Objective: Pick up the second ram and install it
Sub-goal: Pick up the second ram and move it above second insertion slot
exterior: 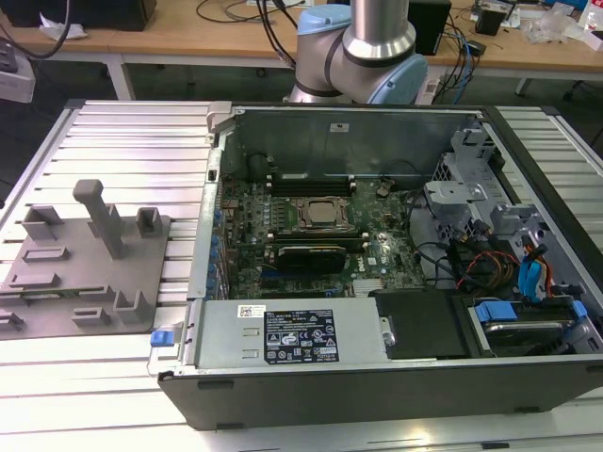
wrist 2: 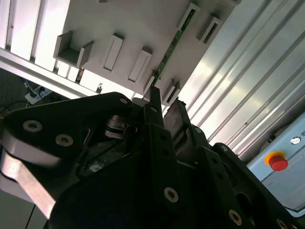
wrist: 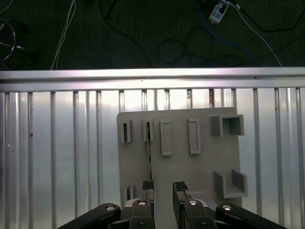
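The second ram (wrist: 149, 157) shows in both wrist views as a thin, long, narrow green strip (wrist 2: 172, 45), seen edge-on. It stands upright on its long edge on a pale grey holder plate (wrist: 200, 171), with each end seated in a small slotted bracket. The plate lies flat on the ribbed metal desk (wrist: 57, 143). Nothing grips the stick.

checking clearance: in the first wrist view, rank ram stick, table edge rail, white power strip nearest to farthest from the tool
1. ram stick, standing in the grey holder, just ahead of the tool.
2. edge rail, past the holder.
3. white power strip, on the floor.
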